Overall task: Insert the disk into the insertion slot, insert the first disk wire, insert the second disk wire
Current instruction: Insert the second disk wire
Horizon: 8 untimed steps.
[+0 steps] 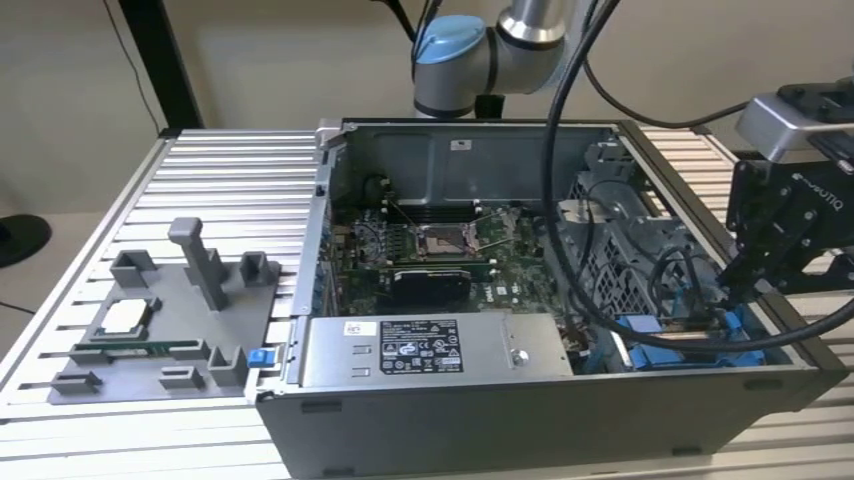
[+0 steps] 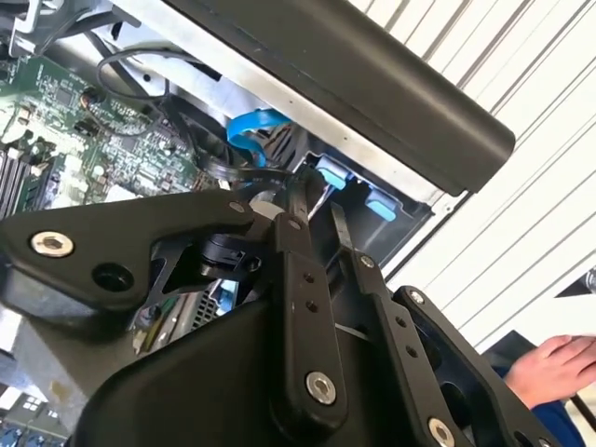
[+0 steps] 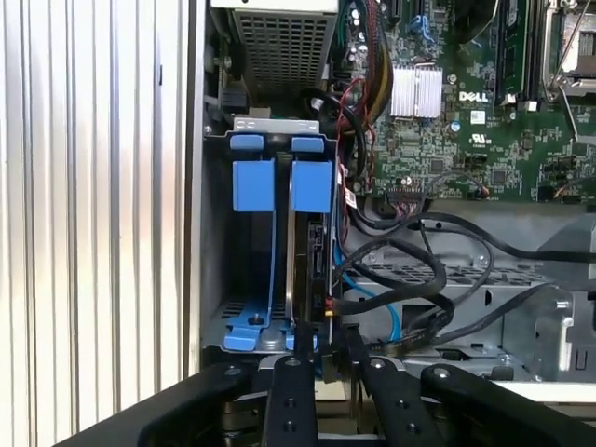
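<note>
The disk stands on edge in the insertion slot of the blue drive bay, beside a blue frame. A black disk wire loops across to a connector at the disk's near end, and a blue wire runs up beside it. My gripper sits right at that connector with its two fingers apart. In the exterior view my gripper reaches down into the case's front corner at that view's right. My gripper hovers by the blue tabs.
The open computer case lies on a slatted table. A silver power-supply box sits at the front and the motherboard behind it. A grey fixture lies at the exterior view's left. A person's hand rests outside the case.
</note>
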Motion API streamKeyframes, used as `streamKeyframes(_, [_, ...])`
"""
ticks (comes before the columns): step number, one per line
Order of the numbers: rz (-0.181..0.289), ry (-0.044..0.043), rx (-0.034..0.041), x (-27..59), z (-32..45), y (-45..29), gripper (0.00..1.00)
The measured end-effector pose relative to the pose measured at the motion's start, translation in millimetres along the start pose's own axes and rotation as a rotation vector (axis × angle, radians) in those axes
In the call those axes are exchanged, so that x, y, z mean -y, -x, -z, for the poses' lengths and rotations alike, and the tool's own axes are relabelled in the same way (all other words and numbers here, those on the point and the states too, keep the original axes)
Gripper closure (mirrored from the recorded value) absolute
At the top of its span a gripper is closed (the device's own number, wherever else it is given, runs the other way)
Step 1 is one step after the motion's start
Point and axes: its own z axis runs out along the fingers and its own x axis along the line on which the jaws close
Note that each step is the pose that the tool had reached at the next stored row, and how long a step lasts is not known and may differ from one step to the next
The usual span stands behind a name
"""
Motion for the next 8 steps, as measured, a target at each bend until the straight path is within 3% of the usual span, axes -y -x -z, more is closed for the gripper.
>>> streamKeyframes(8, [0.023, 0.0068, 0.0102, 10.1, 0.3, 0.0, 0.00])
